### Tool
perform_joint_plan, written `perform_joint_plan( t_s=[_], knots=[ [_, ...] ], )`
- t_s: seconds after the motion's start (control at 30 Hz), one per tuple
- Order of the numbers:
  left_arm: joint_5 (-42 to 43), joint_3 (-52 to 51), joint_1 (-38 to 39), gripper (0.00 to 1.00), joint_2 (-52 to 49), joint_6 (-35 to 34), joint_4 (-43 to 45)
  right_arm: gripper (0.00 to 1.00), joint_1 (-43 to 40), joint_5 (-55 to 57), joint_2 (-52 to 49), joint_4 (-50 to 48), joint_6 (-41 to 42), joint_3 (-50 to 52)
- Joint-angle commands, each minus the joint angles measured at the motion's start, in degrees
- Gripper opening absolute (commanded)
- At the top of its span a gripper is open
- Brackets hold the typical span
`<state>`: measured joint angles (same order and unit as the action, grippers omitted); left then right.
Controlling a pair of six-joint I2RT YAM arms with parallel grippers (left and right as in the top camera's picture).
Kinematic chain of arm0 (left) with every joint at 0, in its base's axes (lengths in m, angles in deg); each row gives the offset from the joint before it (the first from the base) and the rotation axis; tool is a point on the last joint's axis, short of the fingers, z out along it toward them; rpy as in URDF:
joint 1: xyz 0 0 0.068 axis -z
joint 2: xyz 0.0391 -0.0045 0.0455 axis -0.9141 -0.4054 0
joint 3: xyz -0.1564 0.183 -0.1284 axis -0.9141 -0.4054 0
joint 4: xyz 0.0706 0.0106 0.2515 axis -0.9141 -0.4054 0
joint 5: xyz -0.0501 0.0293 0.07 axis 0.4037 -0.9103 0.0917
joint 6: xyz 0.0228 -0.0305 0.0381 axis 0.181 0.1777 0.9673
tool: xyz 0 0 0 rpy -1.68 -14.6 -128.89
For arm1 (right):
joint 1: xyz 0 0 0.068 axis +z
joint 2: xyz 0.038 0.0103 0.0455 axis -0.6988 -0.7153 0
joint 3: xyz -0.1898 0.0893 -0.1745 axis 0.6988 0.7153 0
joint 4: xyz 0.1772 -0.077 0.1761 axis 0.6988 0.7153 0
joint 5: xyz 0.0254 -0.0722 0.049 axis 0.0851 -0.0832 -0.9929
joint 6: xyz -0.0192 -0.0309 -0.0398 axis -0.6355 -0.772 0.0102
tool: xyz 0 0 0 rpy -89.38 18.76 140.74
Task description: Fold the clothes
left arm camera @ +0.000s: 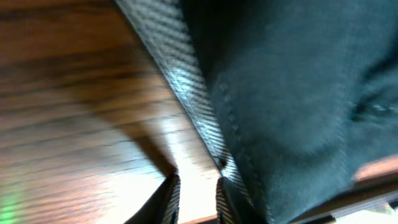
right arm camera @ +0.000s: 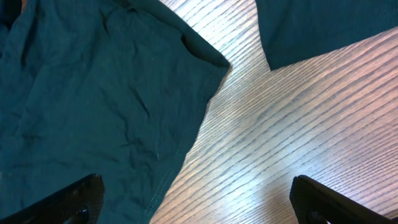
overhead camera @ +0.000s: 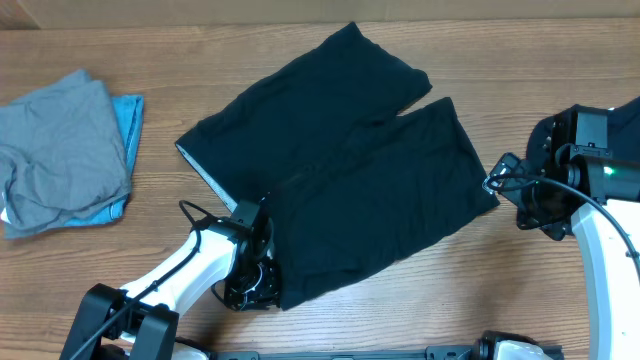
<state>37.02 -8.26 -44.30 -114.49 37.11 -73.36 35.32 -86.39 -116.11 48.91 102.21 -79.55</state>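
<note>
The black pants (overhead camera: 340, 170) lie spread flat on the wooden table (overhead camera: 560, 60), legs pointing to the upper right. My left gripper (overhead camera: 258, 218) is low at the pants' waistband edge on the lower left. In the left wrist view its fingers (left arm camera: 194, 186) stand narrowly apart with bare table between them, and the striped waistband (left arm camera: 186, 93) lies against the right finger. My right gripper (overhead camera: 497, 178) is wide open and empty (right arm camera: 196, 186) beside the hem corner of a pants leg (right arm camera: 93, 93). A second black hem (right arm camera: 317, 28) shows at the top right.
A crumpled grey garment (overhead camera: 60, 140) lies on a light-blue piece (overhead camera: 128, 120) at the far left of the table. Bare wood lies between that pile and the pants and along the back edge.
</note>
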Motion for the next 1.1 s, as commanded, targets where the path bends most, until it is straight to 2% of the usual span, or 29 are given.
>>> perform_joint_plan(
  t_s=[0.0,0.17,0.23,0.37,0.4,0.47,0.6,0.87,1.07],
  knots=[
    [9.49,0.00,-0.46,0.31,0.87,7.41,0.39,1.00,-0.37,-0.37,0.57,-0.28,-0.20,0.24],
    [18.78,0.66,-2.45,0.38,0.94,14.62,0.28,1.00,-0.37,-0.37,0.59,-0.28,-0.20,0.24],
    [19.15,1.22,-3.85,0.41,0.94,15.80,-0.79,1.00,-0.37,-0.37,0.57,-0.28,-0.20,0.24],
    [14.84,2.95,-6.97,0.56,0.92,17.00,-7.04,1.00,-0.37,-0.39,0.57,-0.31,-0.20,0.24],
    [10.19,3.54,-8.22,0.56,0.92,16.98,-9.94,1.00,-0.37,-0.39,0.57,-0.37,-0.20,0.24],
    [7.96,3.54,-8.96,0.55,0.92,17.05,-10.88,1.00,-0.37,-0.39,0.57,-0.50,-0.20,0.24],
    [7.80,3.54,-9.11,0.47,0.92,17.16,-10.75,1.00,-0.37,-0.37,0.57,-0.48,-0.20,0.24],
    [7.80,3.41,-9.01,0.48,0.92,17.14,-2.38,1.00,-0.37,-0.37,0.57,-0.13,-0.22,0.24],
    [8.15,3.39,-9.01,0.47,0.92,16.94,-1.46,1.00,-0.37,-0.37,0.57,-0.13,-0.20,0.24]
  ],
)
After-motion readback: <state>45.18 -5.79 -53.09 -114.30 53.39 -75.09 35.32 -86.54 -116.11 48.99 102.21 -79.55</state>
